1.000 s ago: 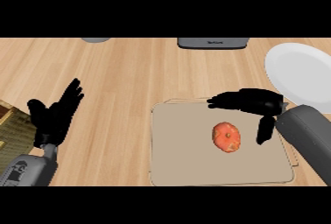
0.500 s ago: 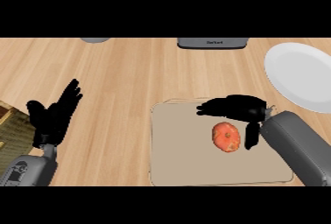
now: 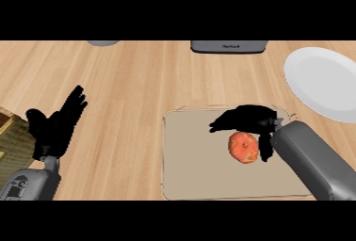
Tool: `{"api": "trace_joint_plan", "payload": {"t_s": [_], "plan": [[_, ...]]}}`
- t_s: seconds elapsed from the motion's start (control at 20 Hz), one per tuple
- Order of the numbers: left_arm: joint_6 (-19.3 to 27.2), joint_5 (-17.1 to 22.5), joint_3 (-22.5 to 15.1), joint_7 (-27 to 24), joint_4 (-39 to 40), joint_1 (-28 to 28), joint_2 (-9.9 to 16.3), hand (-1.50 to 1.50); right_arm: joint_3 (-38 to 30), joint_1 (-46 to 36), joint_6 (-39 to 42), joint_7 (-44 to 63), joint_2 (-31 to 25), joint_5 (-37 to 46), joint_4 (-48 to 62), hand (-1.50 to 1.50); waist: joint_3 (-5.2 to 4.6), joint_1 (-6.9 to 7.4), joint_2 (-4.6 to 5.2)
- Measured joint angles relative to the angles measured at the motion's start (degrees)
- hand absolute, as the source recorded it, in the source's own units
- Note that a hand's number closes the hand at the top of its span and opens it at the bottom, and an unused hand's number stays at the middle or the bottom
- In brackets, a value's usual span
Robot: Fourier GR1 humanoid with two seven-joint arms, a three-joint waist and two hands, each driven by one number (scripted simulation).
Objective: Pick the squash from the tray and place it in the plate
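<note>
1 hand, the right (image 3: 245, 120), hovers open just above the squash (image 3: 244, 147) on the tray (image 3: 195, 174); it should lower and wrap its middle. Left hand (image 3: 57, 127) rests open.

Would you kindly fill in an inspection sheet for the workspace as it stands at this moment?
Surface: light wooden counter.
Job's things: orange squash lies on the beige tray; white plate at the right edge, nothing on it.
Clutter: grey appliance and grey round object at the far edge; wicker-like item at the left edge.
Hands: right hand is over the tray, fingers arched above and beside the squash, not closed round it; left hand rests open at the left, fingers up.
Cables: nothing seen.
Surroundings: nothing seen beyond the counter.
</note>
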Motion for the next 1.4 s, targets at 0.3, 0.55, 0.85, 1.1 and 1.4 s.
{"api": "trace_joint_plan", "payload": {"t_s": [0.3, 0.55, 0.85, 1.1, 1.4], "plan": [[-0.10, -0.40, 0.83, 1.82, -0.94, -0.53, -0.35, 0.00, 1.61, 1.24, -1.92, -2.94, -1.03, 2.26, -2.79, 1.50, -0.31, -0.04, -0.49], [-0.52, -1.26, 0.74, 0.12, -0.96, 1.14, -1.23, 0.00, 0.52, 2.51, -1.63, -2.25, -0.40, 1.70, -3.64, 1.50, -0.57, -0.07, -0.65], [-0.08, -1.42, 1.05, 0.11, -1.26, 0.71, -1.34, 0.00, -15.54, 0.97, -1.70, 17.49, 3.88, -5.22, 4.97, 1.50, -0.16, -0.78, 0.30], [-0.46, -1.68, 0.63, 0.09, -1.09, 0.03, -1.41, 0.00, -25.81, -4.49, -13.44, 37.10, 8.11, -5.66, 8.83, 1.50, 0.17, 0.38, 0.73], [-0.94, -1.64, 0.35, 0.08, -0.83, 0.18, -1.76, 0.00, -30.13, -11.11, -32.93, 52.74, 9.82, 1.14, 7.69, 1.50, 0.24, 0.93, 0.56]]}}
